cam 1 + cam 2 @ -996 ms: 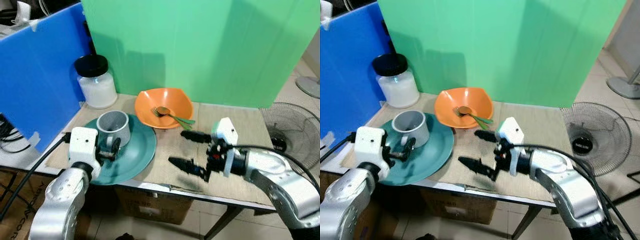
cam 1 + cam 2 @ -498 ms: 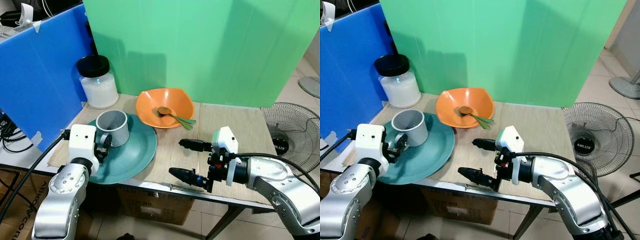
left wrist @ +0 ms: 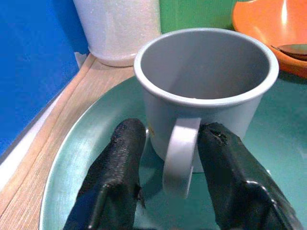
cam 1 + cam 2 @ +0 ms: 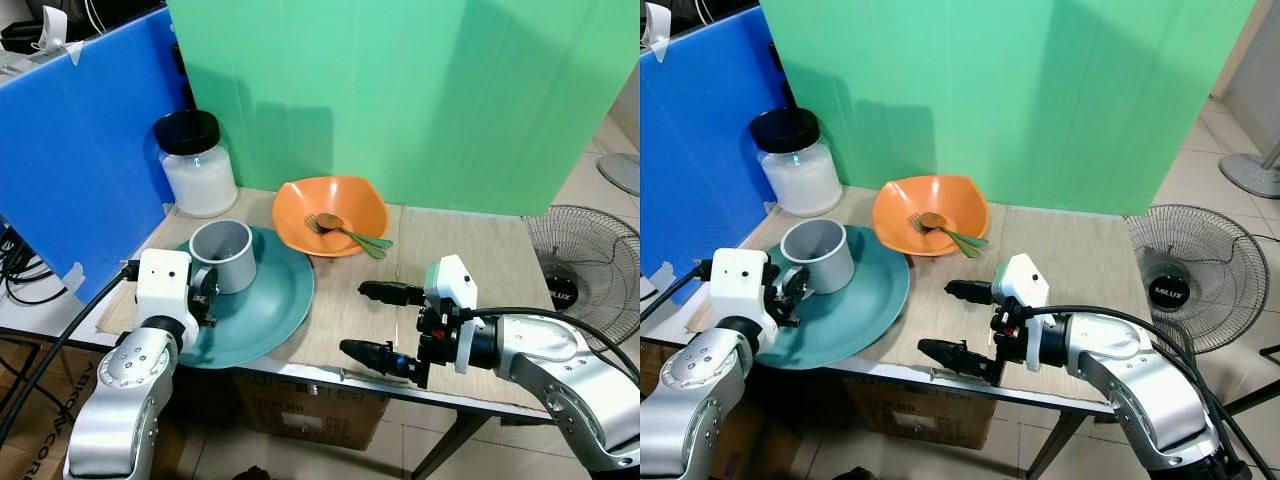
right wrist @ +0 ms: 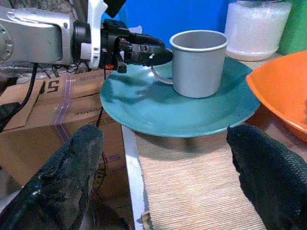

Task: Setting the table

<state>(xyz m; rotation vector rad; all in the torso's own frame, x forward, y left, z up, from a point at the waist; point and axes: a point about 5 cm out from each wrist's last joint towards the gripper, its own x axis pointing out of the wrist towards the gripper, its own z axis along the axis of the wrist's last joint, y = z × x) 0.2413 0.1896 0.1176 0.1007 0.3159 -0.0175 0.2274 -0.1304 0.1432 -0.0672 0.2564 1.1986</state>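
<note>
One mug [image 4: 222, 255], plate [image 4: 270, 310], bowl [image 4: 330, 212].

Backdrop boards, a jar, a fan and boxes around the work surface.

A green board [image 4: 400, 100] stands upright behind the table, with a blue board [image 4: 80, 150] angled beside it on the robot's left. A glass jar [image 4: 197, 172] with a black lid and white contents sits in the corner where the two boards meet. A floor fan [image 4: 1185, 285] with a round wire grille stands on the tiled floor to the right, and a second fan's base [image 4: 622, 170] shows farther back. Cardboard boxes [image 4: 310, 410] sit under the table. Black cables [image 4: 25, 275] hang at the far left.
</note>
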